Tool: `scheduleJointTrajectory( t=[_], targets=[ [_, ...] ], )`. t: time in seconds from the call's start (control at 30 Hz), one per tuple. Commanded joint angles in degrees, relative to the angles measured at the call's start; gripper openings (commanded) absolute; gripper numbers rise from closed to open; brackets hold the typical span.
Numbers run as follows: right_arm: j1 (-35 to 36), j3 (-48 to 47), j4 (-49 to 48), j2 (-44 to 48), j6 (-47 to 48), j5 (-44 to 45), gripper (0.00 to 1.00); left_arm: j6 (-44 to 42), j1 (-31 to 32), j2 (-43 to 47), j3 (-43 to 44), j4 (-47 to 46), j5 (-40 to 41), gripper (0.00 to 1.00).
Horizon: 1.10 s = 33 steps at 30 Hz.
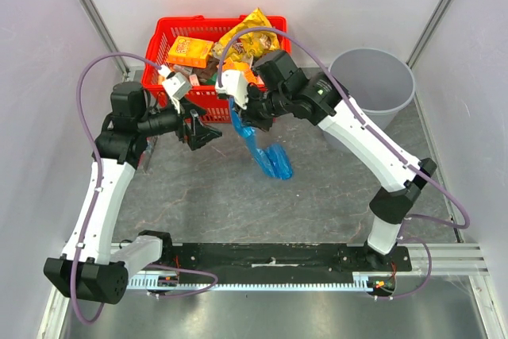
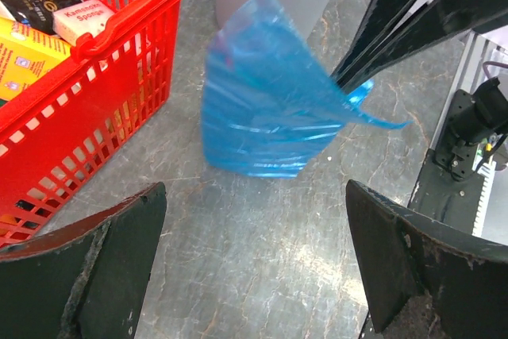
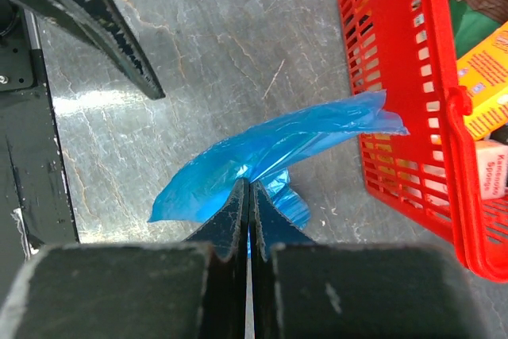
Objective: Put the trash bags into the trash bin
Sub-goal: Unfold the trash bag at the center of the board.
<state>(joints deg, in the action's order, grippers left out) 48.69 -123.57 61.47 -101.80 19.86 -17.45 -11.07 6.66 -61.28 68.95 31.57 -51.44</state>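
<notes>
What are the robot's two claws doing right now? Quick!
Left gripper: open, holding nothing.
Right gripper: closed, pinching the blue trash bag.

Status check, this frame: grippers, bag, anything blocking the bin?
Right gripper shut on trash bag, dangling in front of red basket. Left gripper open, empty. Trash bin at far right, nothing seen between.

Around the right gripper (image 1: 240, 113), clamped on the bag (image 1: 268, 156) trailing to 5 o'clock, the basket (image 1: 198, 19) crowds in at 12 and the left gripper (image 1: 208, 134) at 8, while bare table (image 1: 238, 204) lies open at 6 and toward the bin (image 1: 373, 89) at 3.
</notes>
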Motion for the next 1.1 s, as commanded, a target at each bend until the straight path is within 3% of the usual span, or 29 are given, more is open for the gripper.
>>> scheduleJointTrajectory(
  t=[0.0,0.27,0.73,1.07],
  targets=[
    [0.18,-2.02,-2.93,-1.12,-1.66,-2.5,0.0,4.12,0.81,0.72,1.54,-2.03,-2.09,1.0],
    [0.27,-3.87,-5.22,-2.44,-2.37,-4.08,0.0,9.21,1.08,0.28,3.12,-4.76,2.57,1.0],
    [0.62,2.8,-8.65,-2.09,-2.72,-6.63,0.0,20.64,0.99,-2.09,-1.01,-15.48,-2.0,1.0],
    [0.88,3.68,-9.53,-1.56,-3.16,-6.63,0.0,20.92,1.08,-5.34,-1.36,-15.66,2.48,1.0]
  ],
)
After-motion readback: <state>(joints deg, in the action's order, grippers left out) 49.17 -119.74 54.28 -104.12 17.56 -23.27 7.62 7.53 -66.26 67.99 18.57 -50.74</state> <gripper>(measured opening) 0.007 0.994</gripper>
